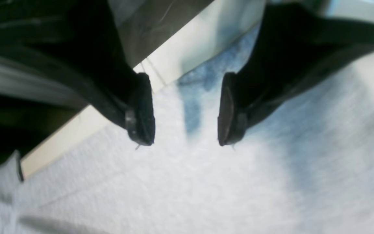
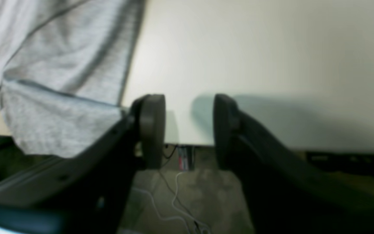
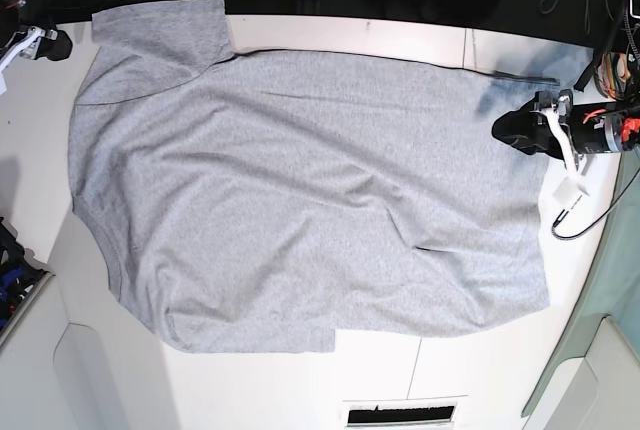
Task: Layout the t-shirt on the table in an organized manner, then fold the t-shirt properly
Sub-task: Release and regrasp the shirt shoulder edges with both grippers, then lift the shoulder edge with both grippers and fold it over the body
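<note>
- the t-shirt (image 3: pixel 300 200) lies spread out flat on the white counter (image 3: pixel 480 370), and it takes up most of the top.
- one sleeve (image 3: pixel 165 30) sticks out at the far edge, and the plain grey side faces up, so no letters show.
- there are some soft wrinkles near the middle, and one corner at the near edge looks a bit uneven.
- the left gripper (image 1: pixel 187 110) hangs just over the shirt's edge by the side of the counter; its jaws stand wide apart and nothing is between them.
- the right gripper (image 2: pixel 188 130) is by the counter's edge next to the shirt; its jaws are apart too, with only bare counter between them.
- the shirt looks light, soft and floppy, so it will likely sag and bunch when lifted, and it will not break.
- good spots to grab are probably the corners, the bottom edge or the shoulders, pinching two places at once so it stays flat.
- no boxes, bowls or bins show here, so there is nothing to look inside.
</note>
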Robot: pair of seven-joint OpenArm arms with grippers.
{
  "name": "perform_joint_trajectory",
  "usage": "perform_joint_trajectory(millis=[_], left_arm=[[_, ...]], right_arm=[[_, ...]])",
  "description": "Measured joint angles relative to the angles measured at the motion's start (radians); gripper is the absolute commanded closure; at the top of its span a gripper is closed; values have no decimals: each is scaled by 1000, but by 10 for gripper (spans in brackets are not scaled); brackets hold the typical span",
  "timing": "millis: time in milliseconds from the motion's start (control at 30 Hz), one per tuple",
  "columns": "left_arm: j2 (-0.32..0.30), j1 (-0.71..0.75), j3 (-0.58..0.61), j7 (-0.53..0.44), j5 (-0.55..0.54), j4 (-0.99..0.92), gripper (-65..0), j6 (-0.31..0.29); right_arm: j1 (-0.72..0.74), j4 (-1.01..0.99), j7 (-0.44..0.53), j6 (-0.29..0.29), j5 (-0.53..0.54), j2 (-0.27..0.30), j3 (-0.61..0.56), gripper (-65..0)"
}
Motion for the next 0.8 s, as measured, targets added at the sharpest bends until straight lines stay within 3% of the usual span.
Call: perform_joint_trajectory(millis=[200, 567, 667, 800], left_arm=[[29, 57, -157, 2, 23, 0, -347, 0], [32, 68, -188, -97, 186, -101, -348, 0], [32, 69, -188, -112, 192, -148, -348, 0], [32, 68, -188, -185, 278, -178, -348, 13]], right_arm=[[3, 5, 42, 8, 17, 8, -96, -314], [9, 12, 56, 19, 52, -101, -100, -314], [11, 13, 56, 27, 60, -121, -101, -314], [11, 14, 56, 30, 78, -137, -103, -314]])
